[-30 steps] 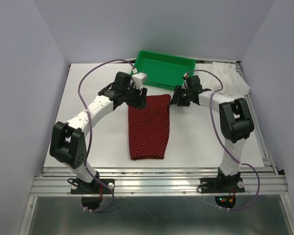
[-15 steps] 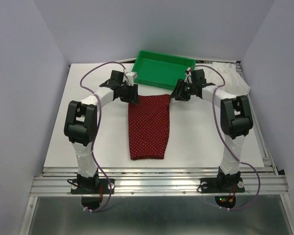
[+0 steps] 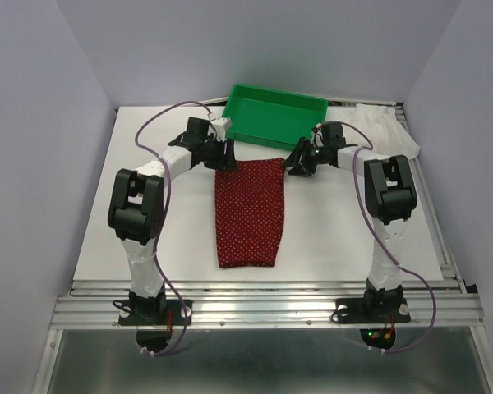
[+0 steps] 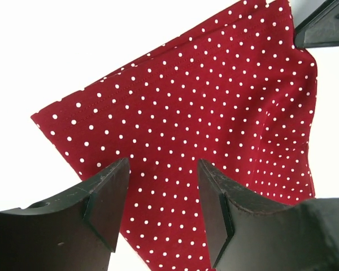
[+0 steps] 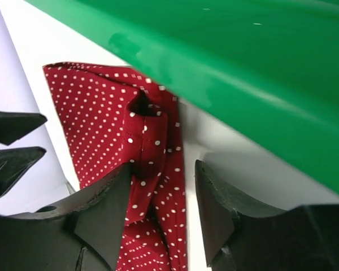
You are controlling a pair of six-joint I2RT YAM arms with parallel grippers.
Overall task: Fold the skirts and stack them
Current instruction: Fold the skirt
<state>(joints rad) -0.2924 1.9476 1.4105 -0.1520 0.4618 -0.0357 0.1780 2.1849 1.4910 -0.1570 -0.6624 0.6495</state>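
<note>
— Red cloth first: where is it?

— Dark red skirt (image 3: 248, 213) with tiny white dots lies flat at the centre of the overhead frame, on the white table (image 3: 148, 230). It forms a long narrow panel running top to bottom. Its top edge sits just below the green tray (image 3: 271, 119).

— And the other one?

— White skirt (image 3: 386, 127) is a loose heap at the upper right of the frame, beside the tray. It looks unfolded, though it is small and pale against the table, so I cannot be sure.

— What are the claws doing?

— Left gripper (image 3: 226, 156) is at the red skirt's upper left corner and right gripper (image 3: 297, 162) at its upper right corner. Both wrist views show the fingers spread apart with dotted cloth between them, pinching nothing. On the right, a rolled bit of hem stands up in the gap.

— How far along is the job?

— Partway, by my judgement. The red skirt seems folded lengthwise already and probably needs its top edge brought down for another fold. The white skirt has yet to be folded, and nothing is stacked.
</note>
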